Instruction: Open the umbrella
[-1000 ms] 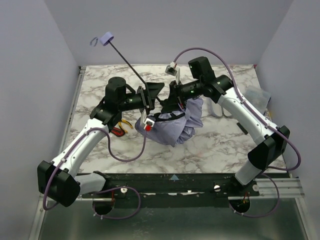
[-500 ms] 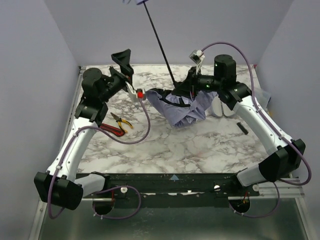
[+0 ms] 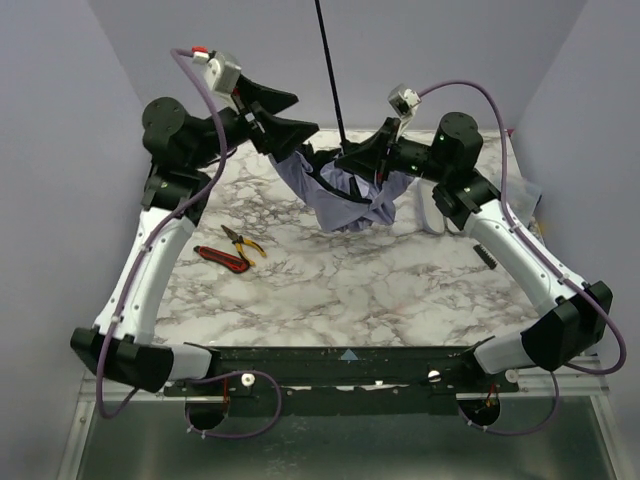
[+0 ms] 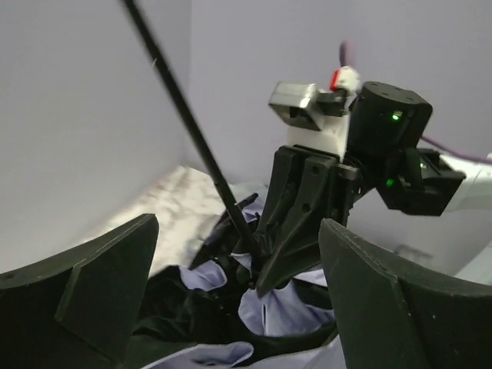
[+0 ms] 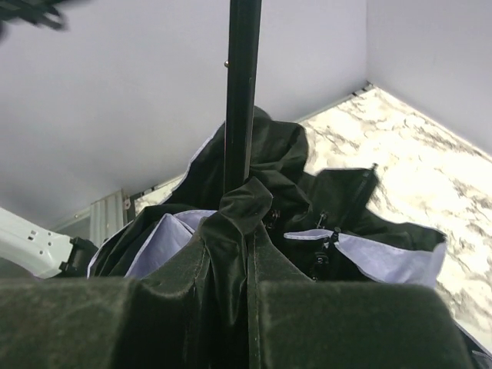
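The umbrella (image 3: 345,195) hangs half-folded above the table, lavender outside and black inside. Its thin black shaft (image 3: 330,70) points almost straight up and leaves the top of the view, so the handle is out of view. My right gripper (image 3: 347,157) is shut on the umbrella where the shaft meets the bunched canopy. In the right wrist view (image 5: 250,288) black fabric is pinched between the fingers, and the shaft (image 5: 242,84) rises just beyond. My left gripper (image 3: 305,112) is raised, open and empty, just left of the shaft. In the left wrist view (image 4: 238,238) the canopy (image 4: 288,307) lies between and beyond its spread fingers.
Yellow-handled pliers (image 3: 233,250) and a red tool lie on the marble table (image 3: 330,290) at the left. A small black object (image 3: 483,255) lies at the right, with white loops (image 3: 437,215) and a pale crumpled thing (image 3: 522,192) near the right edge. Grey walls stand close on three sides.
My left gripper let go near the umbrella, pulled away left, then rose and came back toward the shaft, open. My right gripper lifted the umbrella; the shaft swung upright and the handle left the view.
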Robot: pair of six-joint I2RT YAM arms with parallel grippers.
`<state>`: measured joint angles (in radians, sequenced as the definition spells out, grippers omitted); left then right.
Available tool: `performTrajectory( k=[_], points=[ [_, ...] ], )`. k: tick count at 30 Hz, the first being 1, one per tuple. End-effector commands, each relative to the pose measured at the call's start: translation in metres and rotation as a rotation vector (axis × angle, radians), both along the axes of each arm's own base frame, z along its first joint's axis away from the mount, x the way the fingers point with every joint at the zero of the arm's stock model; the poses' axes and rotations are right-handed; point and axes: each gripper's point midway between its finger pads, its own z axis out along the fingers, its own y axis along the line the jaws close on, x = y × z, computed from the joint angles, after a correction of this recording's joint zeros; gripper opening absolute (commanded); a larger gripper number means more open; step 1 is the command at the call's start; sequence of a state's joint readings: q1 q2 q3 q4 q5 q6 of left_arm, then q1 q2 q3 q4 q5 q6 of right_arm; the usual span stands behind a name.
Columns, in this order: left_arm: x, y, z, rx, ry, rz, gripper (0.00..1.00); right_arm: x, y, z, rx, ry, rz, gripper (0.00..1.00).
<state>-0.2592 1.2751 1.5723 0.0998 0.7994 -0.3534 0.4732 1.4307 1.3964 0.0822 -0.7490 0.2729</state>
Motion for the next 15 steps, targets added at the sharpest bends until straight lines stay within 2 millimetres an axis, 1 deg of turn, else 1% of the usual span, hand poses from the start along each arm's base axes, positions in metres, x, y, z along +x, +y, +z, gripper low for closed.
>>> performTrajectory(
  k=[1, 6, 10, 11, 13, 14, 15],
  points=[
    [0.013, -0.029, -0.016, -0.211, 0.398, -0.164, 0.85, -0.012, 0.011, 0.03, 0.069, -0.129, 0.02, 0.0],
    [0.02, -0.042, -0.015, -0.196, 0.412, -0.176, 0.77, -0.023, 0.022, 0.026, 0.048, -0.16, 0.052, 0.0],
    [0.025, -0.045, -0.016, -0.202, 0.418, -0.18, 0.7, -0.031, 0.029, 0.019, 0.019, -0.183, 0.073, 0.0],
    [0.023, -0.045, -0.014, -0.204, 0.41, -0.195, 0.67, -0.032, 0.03, 0.017, 0.016, -0.181, 0.073, 0.0],
    [0.022, -0.048, -0.012, -0.199, 0.394, -0.213, 0.55, -0.033, 0.03, 0.014, 0.016, -0.174, 0.077, 0.0],
    [0.022, -0.049, -0.012, -0.197, 0.392, -0.219, 0.45, -0.034, 0.03, 0.014, 0.015, -0.178, 0.081, 0.0],
    [0.021, -0.05, -0.011, -0.196, 0.39, -0.229, 0.39, -0.035, 0.03, 0.014, 0.016, -0.181, 0.082, 0.0]
  ],
)
